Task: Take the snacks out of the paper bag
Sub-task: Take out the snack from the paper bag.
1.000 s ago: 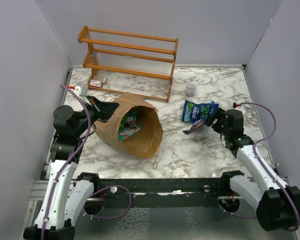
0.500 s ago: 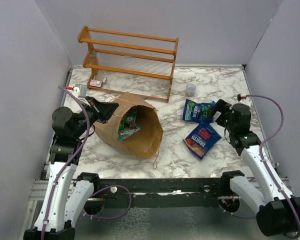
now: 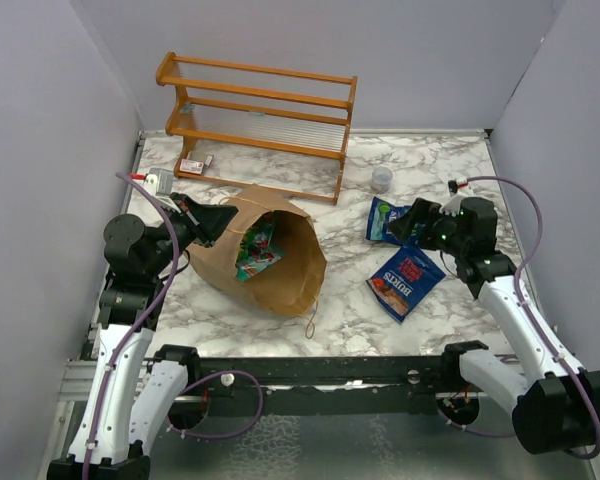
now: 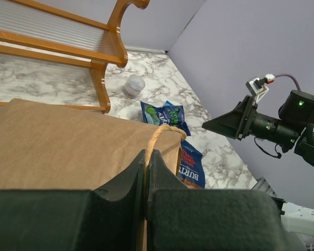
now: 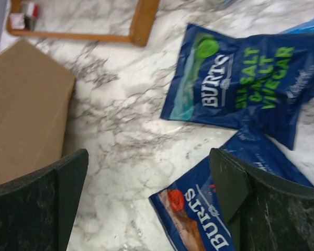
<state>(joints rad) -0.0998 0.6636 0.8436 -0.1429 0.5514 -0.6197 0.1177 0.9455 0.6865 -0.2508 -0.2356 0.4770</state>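
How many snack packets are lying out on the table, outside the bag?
2. A sea-salt-and-vinegar packet lies right of the paper bag, a red-label packet just nearer the arms. More show inside the bag; others may be hidden.

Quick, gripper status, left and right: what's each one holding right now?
Left gripper: closed on the string handle of the paper bag.
Right gripper: open, holding nothing.
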